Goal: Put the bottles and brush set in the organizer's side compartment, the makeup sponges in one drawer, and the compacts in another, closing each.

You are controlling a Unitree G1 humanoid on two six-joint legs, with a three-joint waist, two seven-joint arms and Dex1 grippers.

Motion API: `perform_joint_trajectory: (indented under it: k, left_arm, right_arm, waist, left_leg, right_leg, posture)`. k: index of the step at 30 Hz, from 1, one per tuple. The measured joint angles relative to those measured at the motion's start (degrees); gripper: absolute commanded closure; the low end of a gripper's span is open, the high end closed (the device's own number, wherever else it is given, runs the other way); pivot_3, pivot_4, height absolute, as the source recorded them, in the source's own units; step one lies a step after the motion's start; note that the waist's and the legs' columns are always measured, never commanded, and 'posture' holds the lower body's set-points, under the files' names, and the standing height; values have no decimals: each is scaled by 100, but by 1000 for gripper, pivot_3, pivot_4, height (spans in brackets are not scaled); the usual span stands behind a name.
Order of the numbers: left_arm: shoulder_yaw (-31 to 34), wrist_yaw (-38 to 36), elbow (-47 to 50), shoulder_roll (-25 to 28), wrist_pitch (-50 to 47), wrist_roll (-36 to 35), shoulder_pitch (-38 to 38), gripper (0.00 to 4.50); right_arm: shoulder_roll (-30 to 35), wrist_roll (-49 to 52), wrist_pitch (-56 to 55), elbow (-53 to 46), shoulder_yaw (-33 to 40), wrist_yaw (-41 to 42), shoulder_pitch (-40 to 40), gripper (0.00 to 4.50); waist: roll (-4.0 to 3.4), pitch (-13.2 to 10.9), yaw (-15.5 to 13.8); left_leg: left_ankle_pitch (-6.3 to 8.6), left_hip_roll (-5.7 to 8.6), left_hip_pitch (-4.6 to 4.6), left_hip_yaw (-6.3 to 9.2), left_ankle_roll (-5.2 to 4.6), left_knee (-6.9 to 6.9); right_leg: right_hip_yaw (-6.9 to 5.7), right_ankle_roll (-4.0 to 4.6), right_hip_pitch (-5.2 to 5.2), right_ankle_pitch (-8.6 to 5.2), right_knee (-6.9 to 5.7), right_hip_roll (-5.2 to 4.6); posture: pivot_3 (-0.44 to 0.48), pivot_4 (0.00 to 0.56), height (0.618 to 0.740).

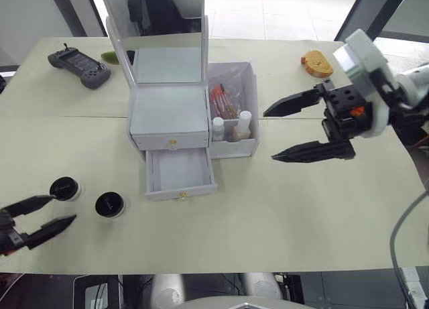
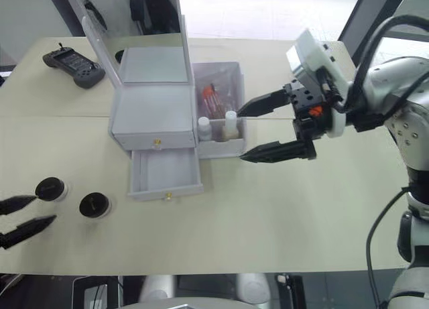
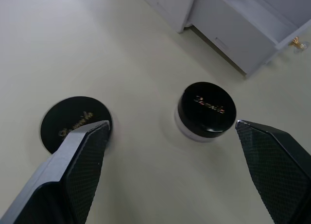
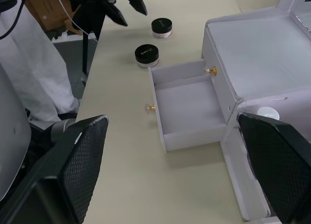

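both end effectors open: left end effector [image 1: 41, 217] beside two compacts [image 1: 110, 204], right end effector [image 1: 280, 133] beside organizer [image 1: 191, 125]

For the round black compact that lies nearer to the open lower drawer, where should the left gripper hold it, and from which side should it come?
Probably from above, with the fingers closing across its low round side wall. The round black compact lies flat on the beige table, lid up, and stands apart from the second black compact, so both flanks look free. The open left gripper hovers just beside it.
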State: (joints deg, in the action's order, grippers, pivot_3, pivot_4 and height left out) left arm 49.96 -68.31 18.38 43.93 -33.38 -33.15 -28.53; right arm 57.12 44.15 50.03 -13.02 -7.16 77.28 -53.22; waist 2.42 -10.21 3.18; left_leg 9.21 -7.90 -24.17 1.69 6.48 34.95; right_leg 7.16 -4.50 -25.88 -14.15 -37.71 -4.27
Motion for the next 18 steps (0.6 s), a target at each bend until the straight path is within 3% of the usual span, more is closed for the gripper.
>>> perform_joint_trajectory:
  k: [4, 8, 18]
  left_arm:
    - [-619, 1159, 702, -527, -212, 247, 60, 16]
    - [-1236, 1933, 1113, -574, -546, 414, 160, 16]
    - [-2378, 2682, 1324, -258, -868, 728, 765, 16]
  right_arm:
    - [-20, -204, -43, 9, -149, 158, -7, 0]
    - [-2, -271, -47, -1, -142, 274, 10, 0]
    - [213, -298, -27, -56, -35, 350, 69, 0]
  waist:
    - [2, 1, -71]
    - [8, 5, -70]
    - [8, 5, -66]
  left_leg:
    - [0, 2, -1, 0, 0, 6]
    - [0, 2, -1, 1, 0, 6]
    - [0, 2, 0, 1, 0, 4]
  right_leg:
    - [3, -1, 1, 1, -1, 3]
    - [5, 0, 0, 2, -1, 3]
    - [6, 1, 0, 3, -1, 4]
  posture:
    - [0, 150, 705]
    - [0, 150, 705]
    - [0, 150, 705]
